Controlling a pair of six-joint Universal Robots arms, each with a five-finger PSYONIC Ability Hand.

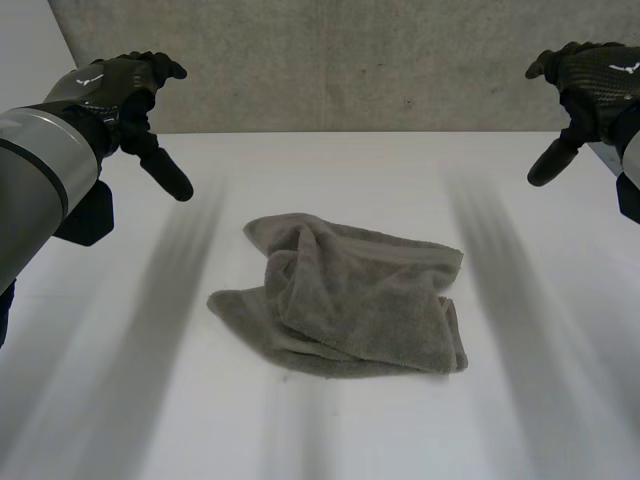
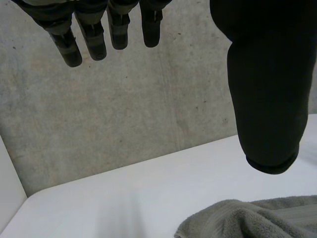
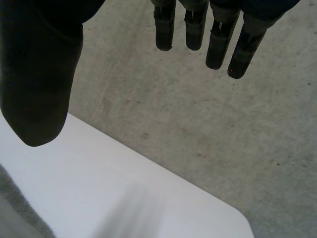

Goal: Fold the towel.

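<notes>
A grey towel (image 1: 350,295) lies crumpled in a loose heap in the middle of the white table (image 1: 330,165). My left hand (image 1: 125,90) hovers high above the table's far left, fingers straight, holding nothing. My right hand (image 1: 590,85) hovers at the far right, also open and empty. Both hands are well apart from the towel. In the left wrist view the straight fingers (image 2: 94,34) and thumb (image 2: 267,89) hang above an edge of the towel (image 2: 257,220). In the right wrist view the fingers (image 3: 218,39) and thumb (image 3: 39,84) spread over the table's far corner (image 3: 148,198).
A grey concrete wall (image 1: 350,60) rises right behind the table's far edge. Bare white tabletop surrounds the towel on all sides. The table's rounded far corners appear in both wrist views (image 2: 44,198).
</notes>
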